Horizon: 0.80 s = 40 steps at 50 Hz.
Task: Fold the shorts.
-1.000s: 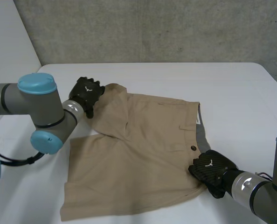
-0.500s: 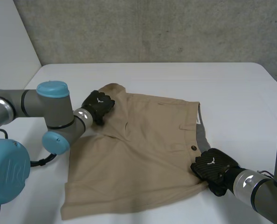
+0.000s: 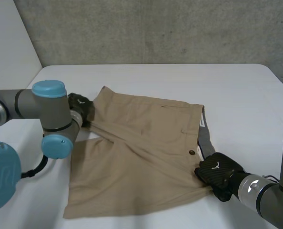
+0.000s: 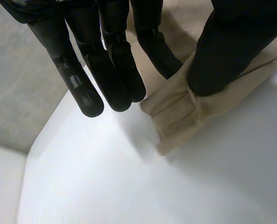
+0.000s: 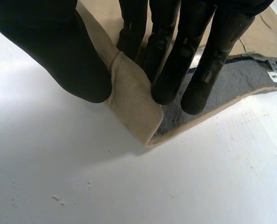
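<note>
With the shorts (image 3: 141,152) lying on the table (image 3: 237,95), our left hand (image 3: 79,106) pinches a leg-hem corner between thumb and fingers, our right hand (image 3: 217,172) likewise a waistband corner, so we should move both evenly, cloth taut.

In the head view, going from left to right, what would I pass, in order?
In order: left arm → left hand → shorts → right hand → right arm.
</note>
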Available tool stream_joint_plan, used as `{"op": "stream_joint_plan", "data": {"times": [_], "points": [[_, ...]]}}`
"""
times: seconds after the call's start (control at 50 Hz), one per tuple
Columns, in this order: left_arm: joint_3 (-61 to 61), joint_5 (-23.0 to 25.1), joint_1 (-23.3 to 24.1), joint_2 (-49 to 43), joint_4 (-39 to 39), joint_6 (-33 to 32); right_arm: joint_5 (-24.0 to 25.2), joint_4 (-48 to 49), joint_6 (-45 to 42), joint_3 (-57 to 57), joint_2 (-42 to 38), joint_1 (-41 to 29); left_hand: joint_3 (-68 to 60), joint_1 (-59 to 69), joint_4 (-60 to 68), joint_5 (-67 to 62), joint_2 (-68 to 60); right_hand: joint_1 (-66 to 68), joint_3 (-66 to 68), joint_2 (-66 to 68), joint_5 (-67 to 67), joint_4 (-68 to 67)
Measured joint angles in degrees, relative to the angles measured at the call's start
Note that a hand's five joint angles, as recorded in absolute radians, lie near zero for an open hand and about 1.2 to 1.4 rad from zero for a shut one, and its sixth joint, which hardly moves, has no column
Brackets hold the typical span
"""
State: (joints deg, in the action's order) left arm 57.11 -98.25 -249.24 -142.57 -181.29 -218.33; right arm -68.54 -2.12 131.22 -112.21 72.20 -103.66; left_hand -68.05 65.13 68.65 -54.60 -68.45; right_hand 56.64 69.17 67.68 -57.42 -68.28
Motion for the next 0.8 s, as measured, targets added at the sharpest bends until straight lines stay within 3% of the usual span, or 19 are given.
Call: {"op": "stream_joint_plan", "data": {"times": [0.38, 0.4, 0.46, 0.5, 0.62, 0.8], "points": [[13.4, -10.2, 0.4, 6.3, -4.4, 0.9, 0.1, -0.1, 0.2, -0.5, 0.1, -0.2, 0.0, 0.0, 0.0, 0.0, 0.0, 0.0, 0.0, 0.0, 0.0, 0.0], [13.6, -10.3, 0.4, 6.4, -4.5, 1.0, 0.1, -0.1, 0.2, -0.5, 0.1, -0.2, 14.3, -13.2, -14.9, 8.3, 15.8, 0.0, 0.0, 0.0, 0.0, 0.0], [13.8, -10.1, 0.4, 6.7, -4.5, 1.2, 0.0, -0.1, 0.3, -0.5, 0.1, -0.2, 24.1, -23.8, -25.0, 19.3, 24.8, 0.0, 0.0, 0.0, 0.0, 0.0], [14.7, -9.6, 0.5, 8.5, -4.6, 1.8, 0.1, -0.1, 0.4, -0.5, 0.2, -0.1, 37.0, -35.7, -38.1, 34.0, 37.6, 0.0, 0.0, 0.5, 0.0, 0.0], [17.1, -9.0, 0.7, 13.9, -4.8, 4.0, 0.0, -0.1, 0.6, -0.5, 0.3, 0.0, 38.0, -35.9, -39.5, 35.6, 38.9, 0.0, 0.0, 0.5, 0.0, 0.0], [25.8, -5.9, 0.9, 30.7, -3.9, 13.7, 0.1, 0.4, 2.4, -0.5, 0.5, -0.1, 38.0, -35.9, -39.5, 35.6, 38.9, 0.0, 0.0, 0.5, 0.0, 0.0]]}}
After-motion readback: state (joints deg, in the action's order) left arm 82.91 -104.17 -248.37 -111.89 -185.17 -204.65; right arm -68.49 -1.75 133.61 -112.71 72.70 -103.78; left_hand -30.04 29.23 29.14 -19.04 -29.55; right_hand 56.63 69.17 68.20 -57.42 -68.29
